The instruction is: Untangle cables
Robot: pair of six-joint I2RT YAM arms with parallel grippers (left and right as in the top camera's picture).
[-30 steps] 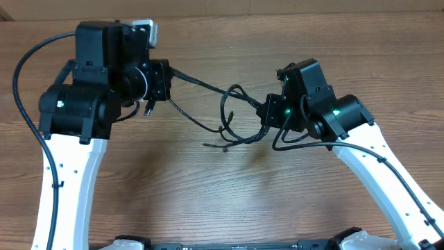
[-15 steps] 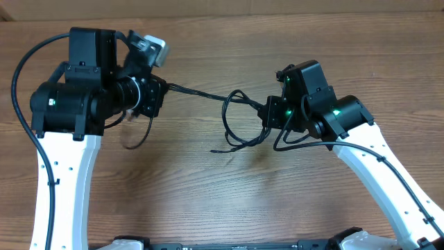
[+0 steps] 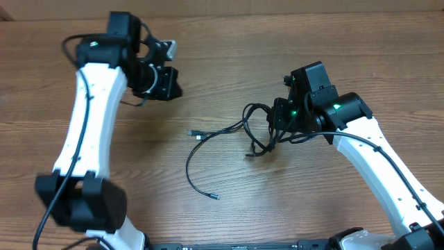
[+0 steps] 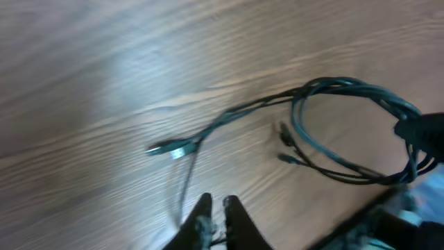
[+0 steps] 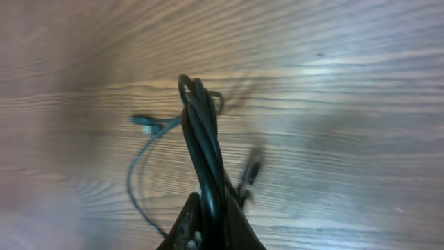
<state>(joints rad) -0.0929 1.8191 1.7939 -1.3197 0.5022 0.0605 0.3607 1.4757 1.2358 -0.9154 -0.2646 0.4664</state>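
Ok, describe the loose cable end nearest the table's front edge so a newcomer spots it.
On the wooden table, look left of the tangled bundle gripped in the right claw. One thin black cord sweeps from there in a wide arc toward the near edge. Its plug tip lies alone on bare wood, while the other ends lie farther back.

The table (image 3: 347, 42) is bare brown wood, its grain running side to side. Thin black cables (image 3: 229, 129) lie on it. One loose cord (image 3: 189, 163) curves from a small plug (image 3: 197, 135) near the middle down toward the front edge. Just to its right sits a tangle (image 3: 258, 132) of loops.
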